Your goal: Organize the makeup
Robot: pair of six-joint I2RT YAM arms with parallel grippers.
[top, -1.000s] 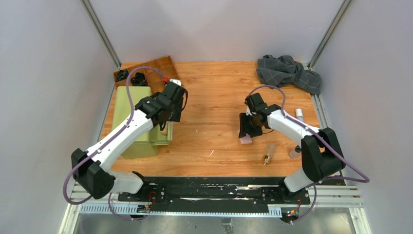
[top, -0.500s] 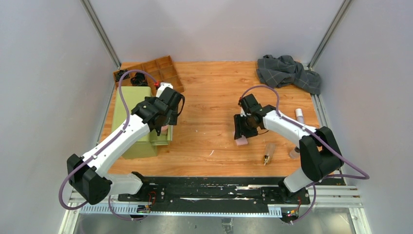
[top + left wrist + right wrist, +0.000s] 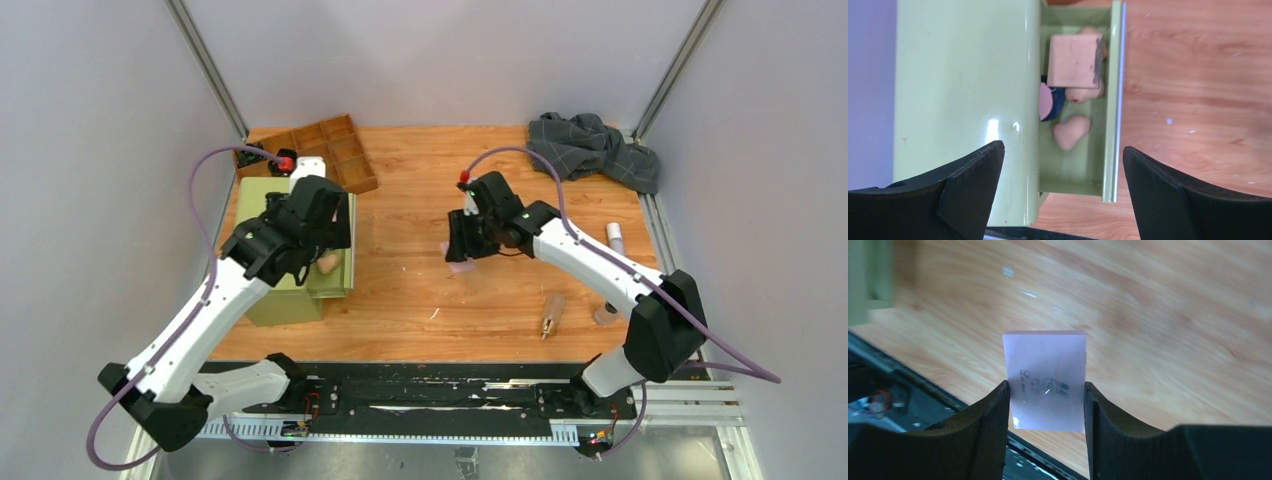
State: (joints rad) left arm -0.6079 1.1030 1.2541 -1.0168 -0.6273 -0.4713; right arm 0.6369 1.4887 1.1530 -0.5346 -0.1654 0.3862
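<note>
Your right gripper (image 3: 1046, 388) pinches the pink square pad (image 3: 1045, 372) low down, over the table (image 3: 1173, 315) — a jolt could tip it free. Your left gripper (image 3: 1060, 156) hangs wide open over the green drawer (image 3: 1113, 100).

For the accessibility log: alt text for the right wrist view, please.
The right gripper is shut on a pink square pad, faint markings on its face, wooden table behind. A blurred corner of the green box shows at upper left.

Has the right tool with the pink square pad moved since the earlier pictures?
Yes. The right tool with the pink square pad went left, away from the clear tube, toward the green drawer box.
</note>
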